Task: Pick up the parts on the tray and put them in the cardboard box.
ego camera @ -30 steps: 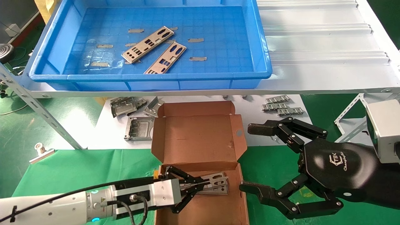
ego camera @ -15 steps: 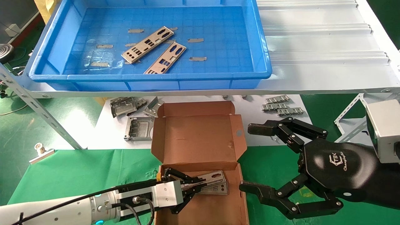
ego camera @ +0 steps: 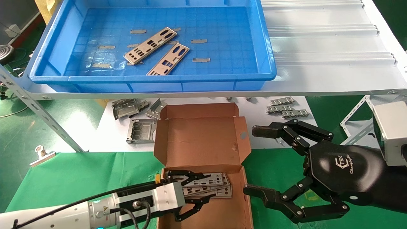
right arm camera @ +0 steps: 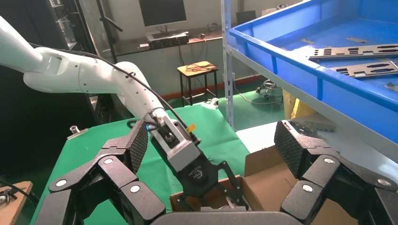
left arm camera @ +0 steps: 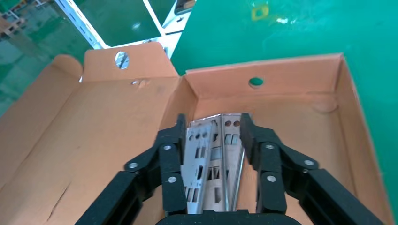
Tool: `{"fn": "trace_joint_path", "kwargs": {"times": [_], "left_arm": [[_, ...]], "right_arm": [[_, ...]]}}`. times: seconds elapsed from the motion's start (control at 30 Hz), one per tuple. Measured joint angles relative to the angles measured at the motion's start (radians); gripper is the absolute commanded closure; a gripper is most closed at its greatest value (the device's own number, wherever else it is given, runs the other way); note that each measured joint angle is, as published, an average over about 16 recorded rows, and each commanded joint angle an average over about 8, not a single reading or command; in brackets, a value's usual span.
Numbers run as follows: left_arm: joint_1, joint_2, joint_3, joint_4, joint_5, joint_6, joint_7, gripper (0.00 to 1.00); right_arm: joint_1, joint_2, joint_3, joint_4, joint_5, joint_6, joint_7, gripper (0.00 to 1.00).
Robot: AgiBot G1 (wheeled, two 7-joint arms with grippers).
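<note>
My left pincer (ego camera: 203, 187) spread apart over thin silver punched metal plates (ego camera: 208, 186).
They lie stacked inside the small brown cardboard box (ego camera: 237, 210) on green cloth (ego camera: 73, 175).

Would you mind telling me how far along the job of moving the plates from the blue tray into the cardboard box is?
Partly done. Plates already lie stacked in the cardboard box. The left gripper sits open over that stack, holding nothing; its fingers straddle the plates. Two plates, one beside the other, remain in the tray. The right gripper hangs open beside the box.
</note>
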Motion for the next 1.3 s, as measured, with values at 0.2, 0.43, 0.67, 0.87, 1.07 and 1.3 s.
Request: {"fn": "trace_joint_path", "kwargs": {"times": [0.2, 0.43, 0.67, 0.87, 1.07, 1.3], "left_arm": [[-0.005, -0.025, -0.017, 0.011, -0.086, 0.090, -0.046, 0.00], [-0.008, -0.056, -0.049, 0.050, -0.240, 0.256, -0.101, 0.00], [-0.005, -0.073, -0.080, 0.105, -0.380, 0.406, -0.136, 0.00], [-0.002, -0.076, -0.090, 0.126, -0.423, 0.451, -0.146, 0.00], [-0.006, -0.085, -0.096, 0.119, -0.422, 0.452, -0.156, 0.00], [-0.017, -0.109, -0.113, 0.099, -0.420, 0.462, -0.186, 0.00]], "right_arm": [[0.000, 0.000, 0.000, 0.000, 0.000, 0.000, 0.000, 0.00], [0.000, 0.000, 0.000, 0.000, 0.000, 0.000, 0.000, 0.00], [0.000, 0.000, 0.000, 0.000, 0.000, 0.000, 0.000, 0.00], [0.000, 0.000, 0.000, 0.000, 0.000, 0.000, 0.000, 0.00], [0.000, 0.000, 0.000, 0.000, 0.000, 0.000, 0.000, 0.00], [0.000, 0.000, 0.000, 0.000, 0.000, 0.000, 0.000, 0.00]]}}
